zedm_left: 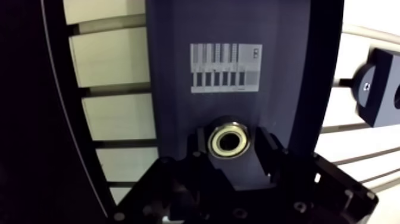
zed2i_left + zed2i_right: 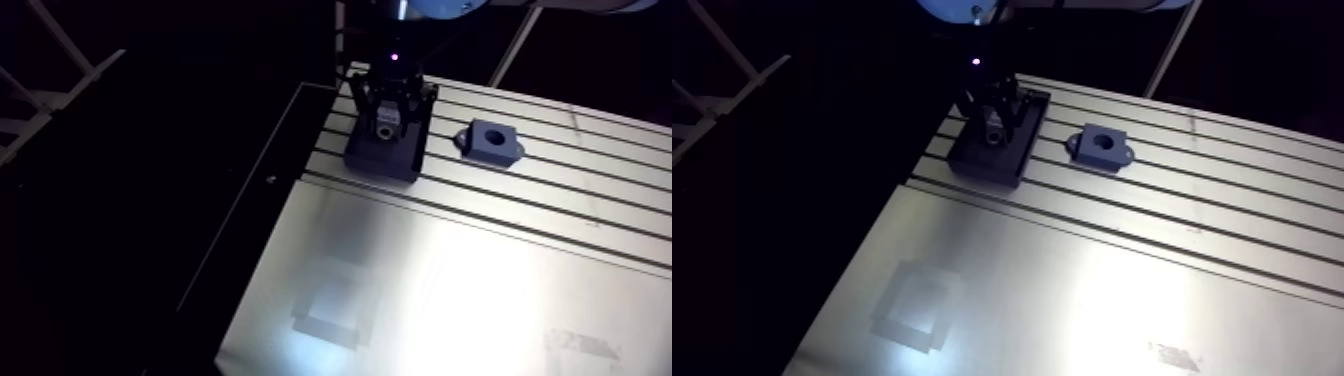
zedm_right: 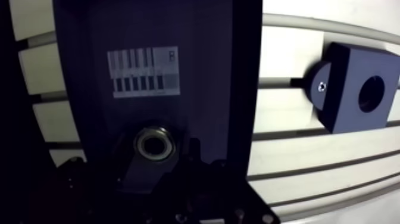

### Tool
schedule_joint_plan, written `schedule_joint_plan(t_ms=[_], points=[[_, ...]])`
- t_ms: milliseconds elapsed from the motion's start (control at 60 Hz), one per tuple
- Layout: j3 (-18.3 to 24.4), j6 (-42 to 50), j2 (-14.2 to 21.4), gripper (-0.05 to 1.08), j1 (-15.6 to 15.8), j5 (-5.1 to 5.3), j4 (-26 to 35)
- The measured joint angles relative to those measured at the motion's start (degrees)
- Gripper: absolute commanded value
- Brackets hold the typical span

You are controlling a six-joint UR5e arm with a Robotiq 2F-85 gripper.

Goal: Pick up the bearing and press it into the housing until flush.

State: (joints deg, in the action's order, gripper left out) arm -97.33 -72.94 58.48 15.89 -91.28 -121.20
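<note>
A: Where is the small steel ring bearing (image 1: 229, 142) sitting?
B: It is lying flat on the dark navy rectangular tray (image 1: 178, 71), right at the gripper's tip. Its bright race is ringing a dark centre hole.

A: And the black two-finger gripper (image 1: 231, 154)?
B: It is standing low over the tray with its jaws spread. Its fingers (image 1: 269, 156) are flanking the bearing, one on each side. A thin dark margin is showing between each finger and the ring, so it is gripping nothing.

A: Is any writing showing?
B: A white paper label (image 1: 226, 67) is sitting on the tray just ahead of the bearing. It is carrying two rows of grey bars and a single capital in one corner. That letter is reading as B, possibly R. The fine marks along its edge are proving too small to read.

A: And the housing?
B: The dark blue block housing (image 3: 351, 89) is lying on the slotted aluminium table (image 2: 560, 190), beside the tray and apart from it. In the arm view its round bore is facing up. A rounded ear with one small screw (image 3: 321, 87) is sticking out toward the tray.

A: Anything else?
B: In the arm view a small violet light (image 2: 394, 55) is glowing on the wrist above the gripper.
</note>
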Motion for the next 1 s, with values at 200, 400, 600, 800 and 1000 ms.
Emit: schedule_joint_plan(t_ms=[200, 400, 600, 800, 1000], points=[[0.0, 0.0, 0.0, 0.49, 0.0, 0.01, 0.0], [0.0, -0.1, 0.0, 0.49, 0.0, -0.01, 0.0], [0.0, -0.1, 0.0, 0.51, 0.0, -0.03, 0.0], [0.0, -0.2, 0.0, 0.51, 0.0, -0.01, -0.1], [0.0, -0.3, 0.0, 0.52, 0.0, 0.01, -0.5]])
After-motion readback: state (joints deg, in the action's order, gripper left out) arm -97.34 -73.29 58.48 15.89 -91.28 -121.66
